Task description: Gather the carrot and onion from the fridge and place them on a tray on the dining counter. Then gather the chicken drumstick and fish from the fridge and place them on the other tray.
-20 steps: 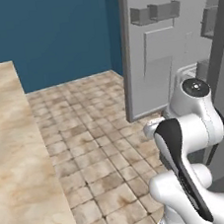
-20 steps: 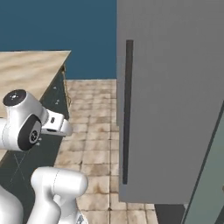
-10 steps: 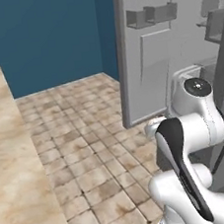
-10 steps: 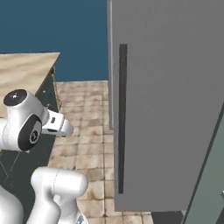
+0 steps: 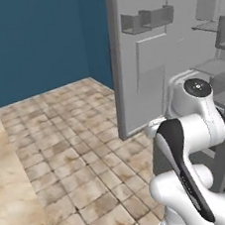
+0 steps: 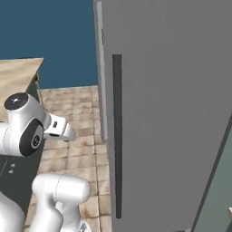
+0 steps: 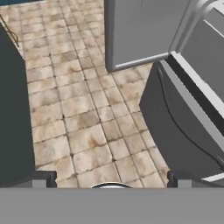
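The tool (image 7: 112, 181) points down at the tiled floor (image 7: 83, 118) with its two dark tips spread as wide as they go, one near each bottom corner of the hand view, holding nothing and touching nothing. Just ahead of it stands the open fridge door (image 5: 149, 70), grey, its inner side carrying small shelves, and beyond that the fridge (image 5: 210, 37) shows bare shelving, with the carrot, onion, drumstick and fish nowhere to be made out. A tan worktop (image 5: 11, 207) runs along the left edge.
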{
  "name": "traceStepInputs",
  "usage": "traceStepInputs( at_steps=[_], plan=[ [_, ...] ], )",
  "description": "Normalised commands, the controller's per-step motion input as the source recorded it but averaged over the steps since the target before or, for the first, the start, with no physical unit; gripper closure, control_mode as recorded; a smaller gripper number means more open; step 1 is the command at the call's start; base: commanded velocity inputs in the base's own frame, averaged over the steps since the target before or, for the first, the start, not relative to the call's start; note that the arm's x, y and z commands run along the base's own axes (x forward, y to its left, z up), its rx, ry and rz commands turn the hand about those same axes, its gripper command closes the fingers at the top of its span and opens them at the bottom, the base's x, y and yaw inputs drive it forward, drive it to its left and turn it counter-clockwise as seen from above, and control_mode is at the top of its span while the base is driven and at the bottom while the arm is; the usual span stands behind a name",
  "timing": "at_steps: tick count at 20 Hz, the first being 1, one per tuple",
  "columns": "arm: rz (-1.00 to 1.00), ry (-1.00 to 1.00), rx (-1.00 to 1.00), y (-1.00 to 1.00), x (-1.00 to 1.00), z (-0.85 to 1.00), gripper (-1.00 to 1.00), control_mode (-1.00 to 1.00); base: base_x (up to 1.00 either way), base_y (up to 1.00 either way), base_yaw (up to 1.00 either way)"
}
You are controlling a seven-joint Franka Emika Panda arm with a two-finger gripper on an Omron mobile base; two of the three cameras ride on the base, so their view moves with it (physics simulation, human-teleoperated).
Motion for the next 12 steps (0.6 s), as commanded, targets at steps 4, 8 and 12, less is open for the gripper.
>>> traceStepInputs(
  at_steps=[4, 8, 12],
  plan=[
    [0.00, 0.00, 0.00, 0.00, 0.00, 0.00, -1.00, 1.00, 0.27, 0.08, -0.40],
    [0.00, 0.00, 0.00, 0.00, 0.00, 0.00, -1.00, 1.00, 0.37, 0.28, -0.42],
    [0.00, 0.00, 0.00, 0.00, 0.00, 0.00, -1.00, 1.00, 0.29, 0.38, -0.41]
  ],
)
